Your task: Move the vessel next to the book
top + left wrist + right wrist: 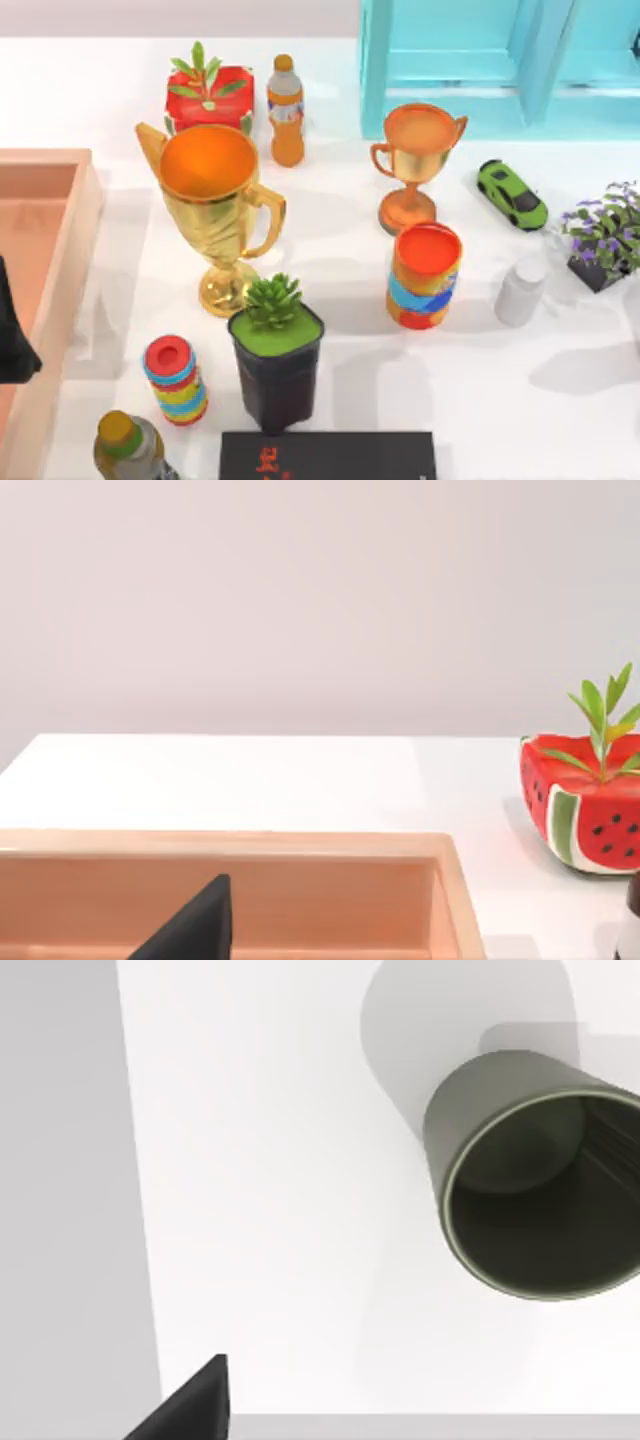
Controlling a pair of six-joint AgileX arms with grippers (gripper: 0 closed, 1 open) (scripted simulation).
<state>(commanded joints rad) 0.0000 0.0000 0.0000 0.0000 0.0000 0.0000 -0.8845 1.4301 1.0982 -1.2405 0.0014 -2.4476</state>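
The vessel (521, 291) stands upright at the right of the top view on the table (480, 400), well apart from the book (328, 455) at the bottom centre edge, with the striped can (424, 275) between. It looks light, rigid and smooth, so likely slippery; grasp the straight body below the shoulder. Whether either gripper is open or closed I cannot tell.

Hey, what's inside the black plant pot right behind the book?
The black plant pot holds a green surface with a spiky succulent on it. Below that surface, the inside is hidden. The book lies just in front.
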